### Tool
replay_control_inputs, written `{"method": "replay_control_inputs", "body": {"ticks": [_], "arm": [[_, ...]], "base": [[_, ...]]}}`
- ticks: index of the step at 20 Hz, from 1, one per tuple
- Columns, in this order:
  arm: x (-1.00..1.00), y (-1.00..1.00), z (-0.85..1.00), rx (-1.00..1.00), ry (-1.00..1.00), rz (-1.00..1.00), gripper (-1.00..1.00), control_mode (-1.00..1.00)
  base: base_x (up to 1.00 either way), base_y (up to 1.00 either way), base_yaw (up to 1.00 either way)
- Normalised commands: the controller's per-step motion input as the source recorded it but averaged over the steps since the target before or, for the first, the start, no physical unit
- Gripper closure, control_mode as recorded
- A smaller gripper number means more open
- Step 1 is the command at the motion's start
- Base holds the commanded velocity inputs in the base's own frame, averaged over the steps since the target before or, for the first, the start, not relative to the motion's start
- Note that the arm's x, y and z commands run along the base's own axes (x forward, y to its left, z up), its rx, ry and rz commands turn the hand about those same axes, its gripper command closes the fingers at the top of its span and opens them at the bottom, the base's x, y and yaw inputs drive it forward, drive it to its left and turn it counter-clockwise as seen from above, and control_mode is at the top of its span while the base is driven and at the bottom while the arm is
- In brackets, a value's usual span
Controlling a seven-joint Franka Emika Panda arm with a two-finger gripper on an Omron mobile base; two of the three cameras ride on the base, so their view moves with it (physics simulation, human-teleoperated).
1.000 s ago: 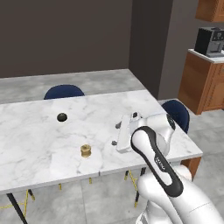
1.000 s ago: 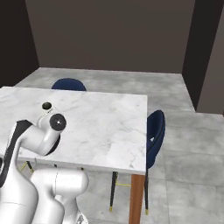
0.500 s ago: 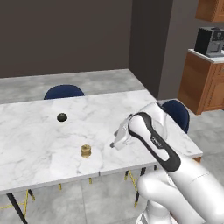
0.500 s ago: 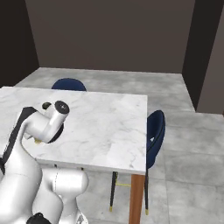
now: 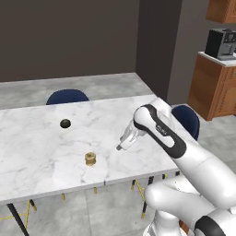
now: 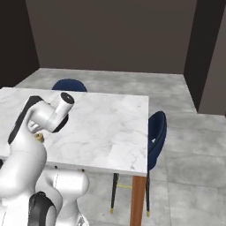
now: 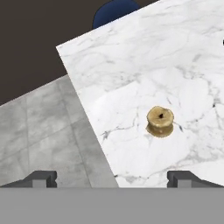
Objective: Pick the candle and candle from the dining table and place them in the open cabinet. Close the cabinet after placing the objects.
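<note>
Well apart from the spread, empty fingers, golden spool candle on the dining table.

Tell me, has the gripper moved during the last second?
Yes. In the left base view the arm's wrist has lifted over the dining table, right of the golden candle.

White arm over dining table; blue chair at side.
</note>
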Motion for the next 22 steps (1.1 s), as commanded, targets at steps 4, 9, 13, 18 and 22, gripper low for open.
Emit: {"method": "replay_control_inputs", "body": {"ticks": [4,9,13,18,22], "arm": [[0.00,0.00,-0.28,0.00,0.00,0.00,-1.00,-1.00],[0.00,0.00,-0.35,0.00,0.00,0.00,-1.00,-1.00],[0.00,0.00,-0.23,0.00,0.00,0.02,-1.00,-1.00],[0.00,0.01,-0.16,0.00,-0.02,0.04,-1.00,-1.00],[0.07,0.11,-0.21,0.00,-0.03,0.07,-1.00,-1.00]], "base": [[0.00,0.00,0.00],[0.00,0.00,0.00],[0.00,0.00,0.00],[0.00,0.00,0.00],[0.00,0.00,0.00]]}}
